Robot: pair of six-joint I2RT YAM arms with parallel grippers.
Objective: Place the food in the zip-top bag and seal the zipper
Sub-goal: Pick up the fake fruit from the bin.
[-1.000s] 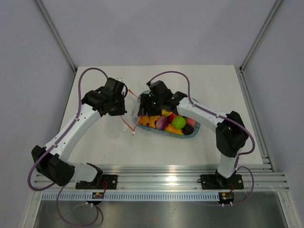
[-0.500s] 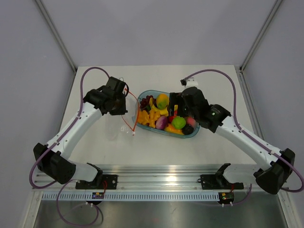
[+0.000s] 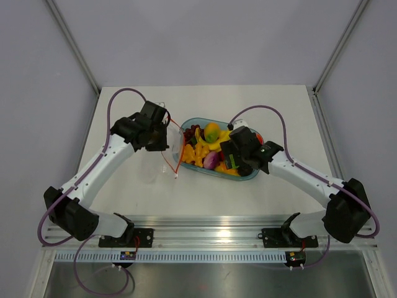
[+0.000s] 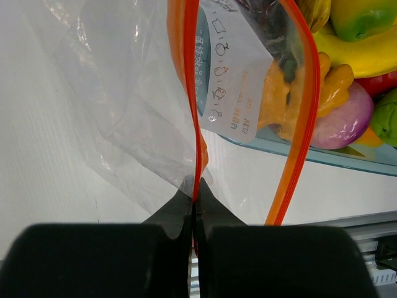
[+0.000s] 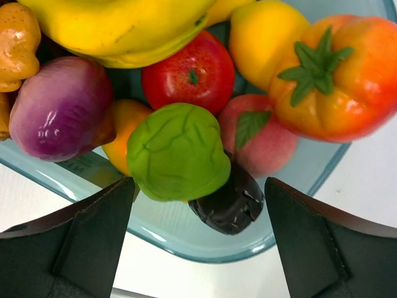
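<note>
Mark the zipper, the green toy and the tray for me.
zipper (image 4: pixel 191 62), left wrist view, on the left run of the orange strip.
green toy (image 5: pixel 177 152), right wrist view, on its crinkled top.
tray (image 5: pixel 248 251), right wrist view, on the near rim.

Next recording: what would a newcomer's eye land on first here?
The heap of glossy toy food in the blue-tinted tray at table centre catches the eye first, with the open right claw poised over a green piece. Left of it, the left claw pinches the clear zip-top bag by its orange-red zipper, mouth open.
</note>
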